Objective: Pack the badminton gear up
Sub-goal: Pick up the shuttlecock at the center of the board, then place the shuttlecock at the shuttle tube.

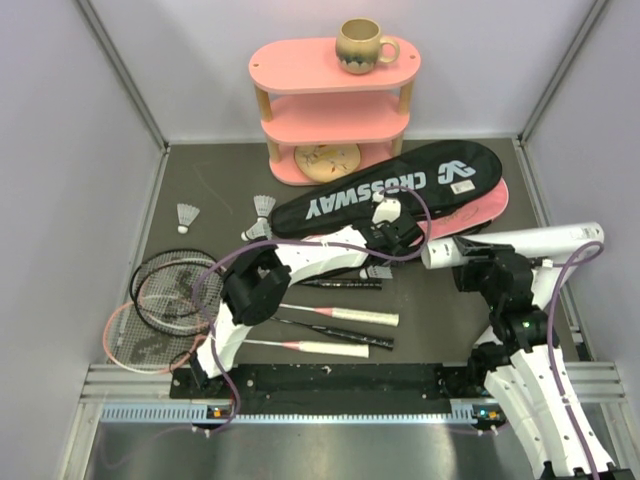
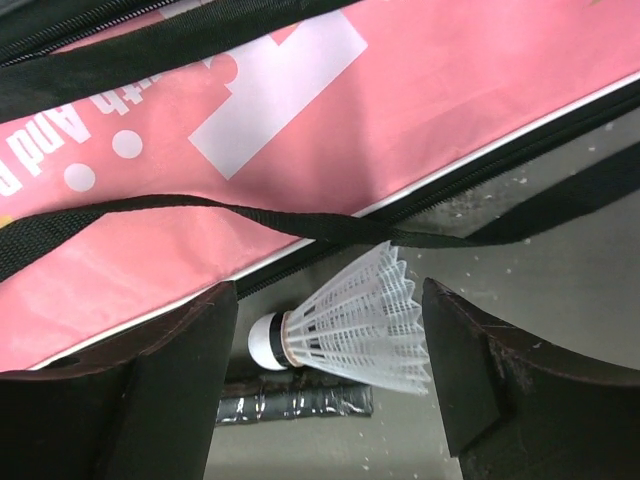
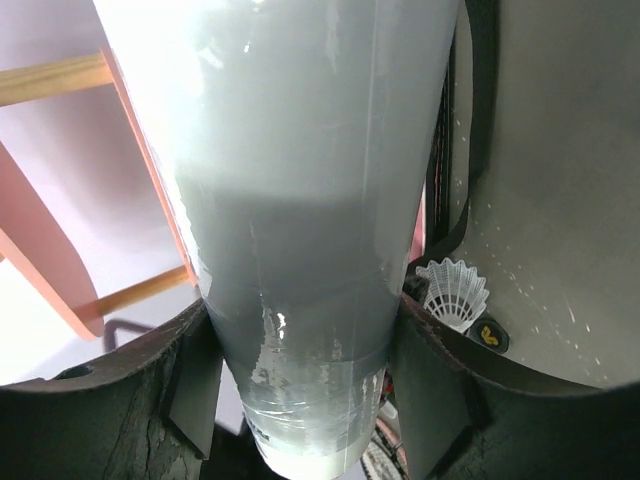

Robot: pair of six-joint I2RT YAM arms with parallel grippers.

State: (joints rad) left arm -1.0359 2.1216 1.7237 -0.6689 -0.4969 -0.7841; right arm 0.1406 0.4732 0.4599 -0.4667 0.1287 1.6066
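Observation:
My left gripper point(image 2: 330, 345) stands open on either side of a white plastic shuttlecock point(image 2: 350, 325) that lies on the table beside the pink bag point(image 2: 300, 150); neither finger touches it. From above, that shuttlecock point(image 1: 378, 271) is just below the black CROSSWAY bag point(image 1: 390, 185), which lies on top of the pink bag point(image 1: 495, 205). My right gripper point(image 3: 300, 370) is shut on a white tube point(image 3: 300, 200), held above the table at the right point(image 1: 510, 243). Rackets point(image 1: 175, 295) lie at the left, handles point(image 1: 365, 317) pointing right. Three more shuttlecocks point(image 1: 186, 215) point(image 1: 264, 205) point(image 1: 258, 231) sit behind them.
The pink three-tier shelf point(image 1: 335, 110) stands at the back with a beige mug point(image 1: 362, 45) on top. A black bag strap point(image 2: 300, 225) loops over the pink bag near my left fingers. Grey walls close in both sides.

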